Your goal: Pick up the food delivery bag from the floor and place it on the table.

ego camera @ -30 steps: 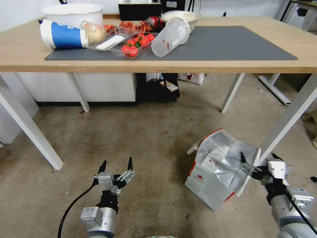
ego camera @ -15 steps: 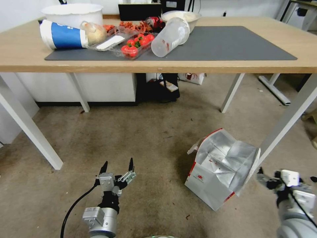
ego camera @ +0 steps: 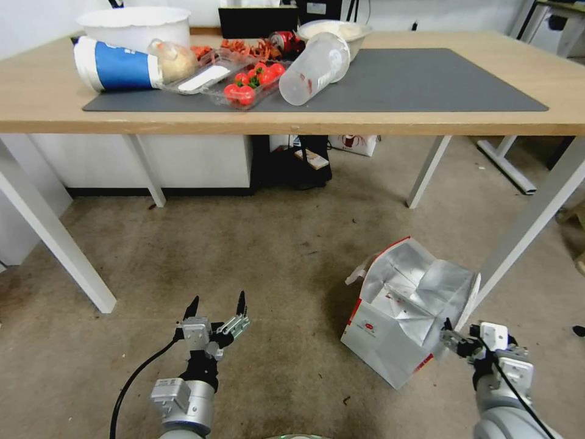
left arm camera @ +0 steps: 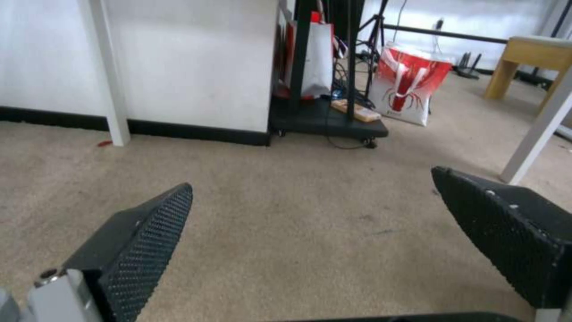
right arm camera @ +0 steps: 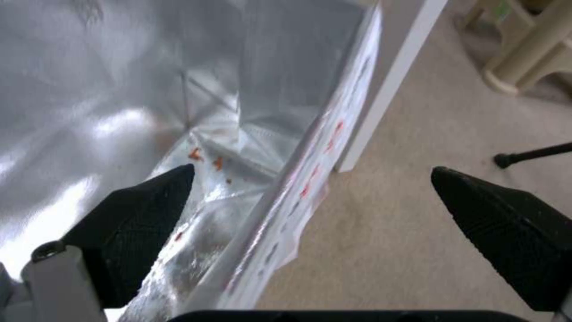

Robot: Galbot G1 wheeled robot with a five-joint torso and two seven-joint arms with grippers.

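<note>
Since half a second ago your right gripper (ego camera: pixel 458 334) has swung back in toward the food delivery bag (ego camera: pixel 390 329), and it now sits at the bag's near right corner. That bag stands open on the floor (ego camera: pixel 256 256), beside the table's near right leg, its silver foil lining showing with a few red crumbs at the bottom. On the table (ego camera: pixel 426 122), the dark grey mat (ego camera: pixel 426 85) carries a toppled blue-and-white tub (ego camera: pixel 116 64), clear trays of tomatoes (ego camera: pixel 253 79), and a clear plastic cup (ego camera: pixel 317 67) on its side, all near the mat's left end; a white bowl (ego camera: pixel 137 24) stands at the table's far left corner. Under the table you see a white cabinet and another red-and-white bag (left arm camera: pixel 411 85) on stained carpet. Your right jaws stand wide, straddling the bag's right wall: one finger (right arm camera: pixel 143 219) inside against the foil, the other outside over the floor. Your left gripper (ego camera: pixel 216 308) hovers low over bare floor, jaws wide, well apart from the bag.
</note>
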